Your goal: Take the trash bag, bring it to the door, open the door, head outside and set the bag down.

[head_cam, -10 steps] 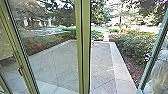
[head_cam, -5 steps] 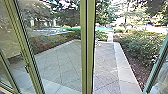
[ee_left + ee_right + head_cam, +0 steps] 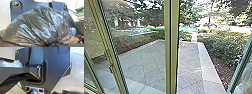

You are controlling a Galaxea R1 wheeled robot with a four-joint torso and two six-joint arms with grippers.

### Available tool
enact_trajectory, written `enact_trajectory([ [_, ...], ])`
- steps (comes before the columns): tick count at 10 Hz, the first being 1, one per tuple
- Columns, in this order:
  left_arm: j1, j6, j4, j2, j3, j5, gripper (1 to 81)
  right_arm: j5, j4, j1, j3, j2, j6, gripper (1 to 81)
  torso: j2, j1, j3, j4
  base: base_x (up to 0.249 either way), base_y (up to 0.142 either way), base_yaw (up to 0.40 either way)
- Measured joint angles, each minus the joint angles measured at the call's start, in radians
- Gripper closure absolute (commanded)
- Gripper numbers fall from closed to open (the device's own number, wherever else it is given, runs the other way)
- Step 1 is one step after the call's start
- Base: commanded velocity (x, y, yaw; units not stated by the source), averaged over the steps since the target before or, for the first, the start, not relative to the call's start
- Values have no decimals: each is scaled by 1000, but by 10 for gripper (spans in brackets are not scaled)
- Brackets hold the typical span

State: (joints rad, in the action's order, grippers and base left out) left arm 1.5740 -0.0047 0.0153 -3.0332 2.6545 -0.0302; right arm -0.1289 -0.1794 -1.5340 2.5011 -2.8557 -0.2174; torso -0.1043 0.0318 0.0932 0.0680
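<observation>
Over the robot's dark base plate [image 3: 28, 5], with two of its corners showing past the bulge, is the trash bag [image 3: 42, 26]. Its folds run together into a bunched neck [image 3: 50, 42], and the left pincer [image 3: 54, 44] looks clamped there, though the hold itself is partly hidden. I cannot tell whether the right pincer is apart or together.

The bag is thin, glossy film, puffed out and creased; I'd expect it to be light for its bulk, soft, rather slippery, and apt to swing. The gathered neck is the place to hold it, since several layers bunch there; a grip on the belly would slide or tear the film.

Ahead is the green door post [image 3: 172, 47], with paving [image 3: 190, 67] and shrubs [image 3: 226, 46] beyond. The way between that post and the slanting frame [image 3: 242, 63] looks open. The carry seems to have reached the doorway; the post could snag the loose sides.
</observation>
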Motion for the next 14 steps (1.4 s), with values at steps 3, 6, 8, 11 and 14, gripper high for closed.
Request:
enact_trajectory([
  [3,0,0,0,0,17,-3,811,53,0,-6,141,-96,0,10,0,0,0,0,0,0,0],
  [6,0,0,1,-4,19,-3,811,74,1,-23,176,-133,-3,10,0,0,0,0,0,0,0],
  [8,0,0,3,-3,19,-3,811,77,1,-23,176,-132,-4,10,0,0,0,0,0,0,0],
  [11,0,0,11,-3,19,-3,811,77,1,-23,176,-132,-3,10,0,0,0,0,0,0,-85],
  [14,1,0,14,-4,18,-1,811,77,2,-23,176,-132,-4,10,0,0,0,0,0,0,-170],
])
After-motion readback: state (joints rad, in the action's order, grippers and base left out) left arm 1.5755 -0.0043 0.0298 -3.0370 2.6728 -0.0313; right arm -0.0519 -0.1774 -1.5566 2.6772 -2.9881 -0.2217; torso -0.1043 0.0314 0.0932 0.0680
